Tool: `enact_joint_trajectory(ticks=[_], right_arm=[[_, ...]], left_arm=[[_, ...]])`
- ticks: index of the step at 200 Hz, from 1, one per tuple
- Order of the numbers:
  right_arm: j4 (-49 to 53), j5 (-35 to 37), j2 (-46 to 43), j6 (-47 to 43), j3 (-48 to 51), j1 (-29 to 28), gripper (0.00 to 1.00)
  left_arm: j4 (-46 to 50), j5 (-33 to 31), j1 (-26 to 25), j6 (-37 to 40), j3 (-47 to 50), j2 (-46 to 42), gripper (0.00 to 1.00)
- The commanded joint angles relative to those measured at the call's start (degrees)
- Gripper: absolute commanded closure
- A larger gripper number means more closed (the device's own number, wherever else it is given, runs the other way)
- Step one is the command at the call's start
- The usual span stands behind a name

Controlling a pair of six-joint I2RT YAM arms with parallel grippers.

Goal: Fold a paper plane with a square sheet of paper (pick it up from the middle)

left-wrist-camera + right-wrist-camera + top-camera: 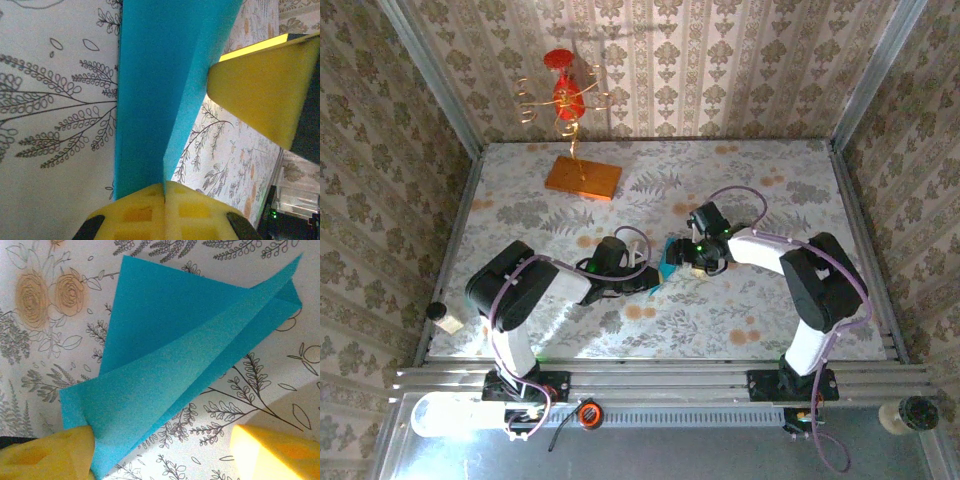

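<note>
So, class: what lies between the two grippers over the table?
The folded cyan-blue sheet of paper, as the top view shows: it sits between the left gripper, shut on it, and the open right gripper.

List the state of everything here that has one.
paper, folded with diagonal creases, pinched at one end
left gripper, shut on paper
right gripper, open, one finger at the paper's corner
wire ornament, upright on orange slab
</note>
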State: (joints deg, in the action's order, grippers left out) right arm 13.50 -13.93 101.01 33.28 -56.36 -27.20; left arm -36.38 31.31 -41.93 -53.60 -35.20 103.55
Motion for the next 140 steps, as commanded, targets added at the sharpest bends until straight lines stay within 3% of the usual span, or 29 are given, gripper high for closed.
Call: enact_joint_trajectory(ticks=[1,58,140], right_arm=[[3.53,4.13,3.96,-0.97,-1.53,-1.54,0.25],[9.36,8.54,9.58,0.18,-6.18,-3.12,0.25],[12.52,8.85,13.16,0.47,-8.89,-3.56,0.25]], left_arm=[[-1.3,0.72,0.32,-1.15,0.75,1.3,1.0],[-0.64,0.46,0.32,-1.42,0.88,0.97,1.0],[3.8,-1.42,0.21,-0.7,0.94,-3.04,0.74]])
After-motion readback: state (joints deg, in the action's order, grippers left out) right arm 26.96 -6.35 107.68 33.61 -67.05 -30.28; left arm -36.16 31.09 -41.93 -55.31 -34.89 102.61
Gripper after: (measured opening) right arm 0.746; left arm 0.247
